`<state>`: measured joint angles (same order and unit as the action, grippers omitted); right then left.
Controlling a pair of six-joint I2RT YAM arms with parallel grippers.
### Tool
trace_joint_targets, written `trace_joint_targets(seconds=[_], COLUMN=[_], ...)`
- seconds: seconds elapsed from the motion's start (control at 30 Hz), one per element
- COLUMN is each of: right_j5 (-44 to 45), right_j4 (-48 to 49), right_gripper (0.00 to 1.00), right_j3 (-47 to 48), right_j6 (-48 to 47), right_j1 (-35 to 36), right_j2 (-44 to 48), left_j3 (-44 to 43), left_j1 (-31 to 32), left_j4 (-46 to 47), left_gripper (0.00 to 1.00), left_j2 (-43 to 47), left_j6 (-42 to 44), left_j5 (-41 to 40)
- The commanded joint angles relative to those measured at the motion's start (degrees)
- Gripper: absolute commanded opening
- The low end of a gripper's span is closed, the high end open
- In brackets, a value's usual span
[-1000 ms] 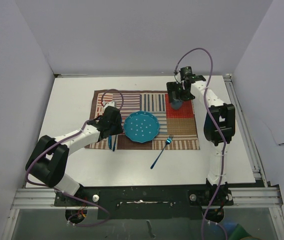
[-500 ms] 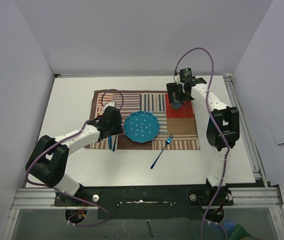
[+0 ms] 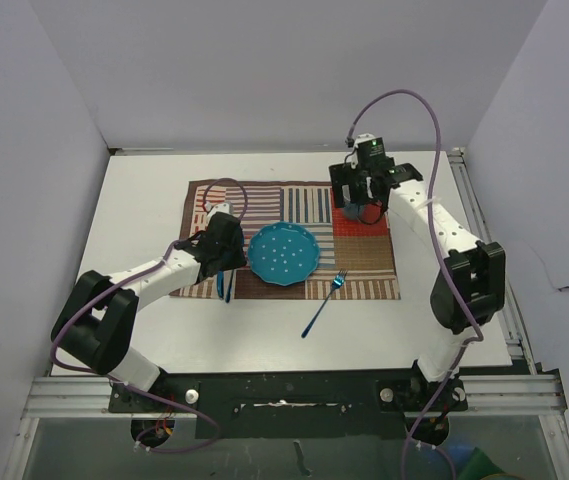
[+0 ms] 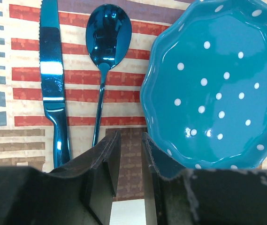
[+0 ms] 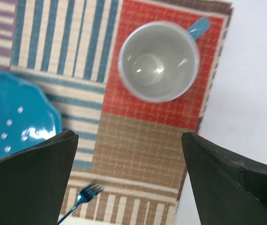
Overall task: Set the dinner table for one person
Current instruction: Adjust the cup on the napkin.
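Around the plate [image 3: 283, 252] — one place setting on the white tabletop [image 3: 144, 200].
Tabletop: lies under the striped mat [image 3: 364, 262] and spreads well past the plate on every side; judged rigid, heavy and fixed — nothing to grasp, only to set upon. Knife [image 4: 52, 84] and spoon [image 4: 106, 51] left of plate; mug [image 5: 159, 61] beyond it, to the right; fork [image 3: 324, 301] near-right, half off the mat. The left gripper [image 4: 129, 138], jaws narrow and empty, is just beside the plate; the right gripper [image 5: 128, 138], jaws wide and empty, is over the mug.
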<state>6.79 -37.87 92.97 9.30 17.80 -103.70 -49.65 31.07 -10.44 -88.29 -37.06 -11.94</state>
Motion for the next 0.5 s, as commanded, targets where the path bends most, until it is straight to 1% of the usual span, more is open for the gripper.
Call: trace_joint_targets(seconds=[0.0,0.17,0.4,0.47], right_j5=[-0.2,-5.8,-6.7,-7.2], right_j4=[0.7,1.2,4.5,5.0], right_gripper=[0.98,0.98,0.98,0.99], right_j3=[-5.6,-10.3,-15.6,-16.3], right_j6=[3.2,5.3,6.2,6.3], right_j1=[5.3,8.2,9.3,9.4], right_j2=[5.5,7.5,6.1,5.1], left_j3=[-1.7,-2.0,-4.7,-5.6], left_j1=[0.2,0.2,0.1,0.1], left_j4=[2.4,3.2,4.2,4.3], left_gripper=[0.24,0.24,0.24,0.24], left_j2=[0.8,-0.6,-3.9,-4.9], left_j6=[0.0,0.3,2.2,2.6], left_j5=[0.1,-0.4,-0.4,-0.3])
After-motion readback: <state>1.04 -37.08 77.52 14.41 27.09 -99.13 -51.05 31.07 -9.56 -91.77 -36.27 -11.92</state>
